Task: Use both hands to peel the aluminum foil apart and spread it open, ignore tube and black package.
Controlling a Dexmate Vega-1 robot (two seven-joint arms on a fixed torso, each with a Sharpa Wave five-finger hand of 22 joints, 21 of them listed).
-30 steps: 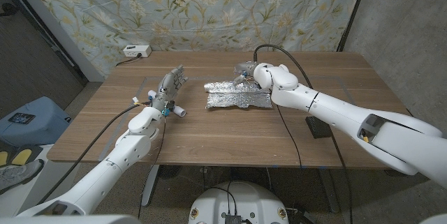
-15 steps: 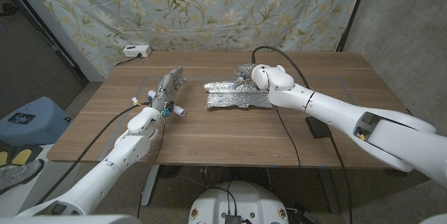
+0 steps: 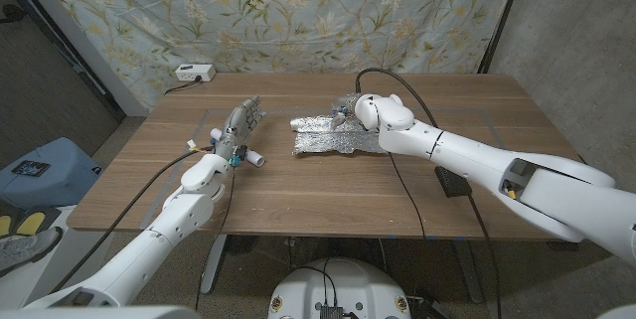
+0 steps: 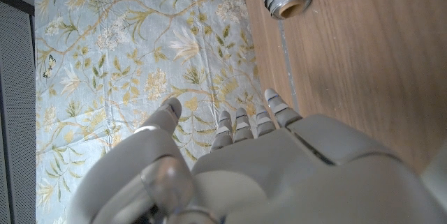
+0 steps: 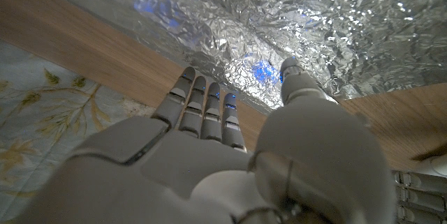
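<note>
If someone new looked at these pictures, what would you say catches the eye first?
The crumpled foil glinting mid-table, toward the far side, stands out first, with the right hand at its far edge; in the right wrist view its fingers are stretched out over the sheet. The left hand stands open to the foil's left, beside a small white tube.

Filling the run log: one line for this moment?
foil: crumpled, mid-table | right hand: at foil's far edge, fingers straight | left hand: open, apart from foil
</note>
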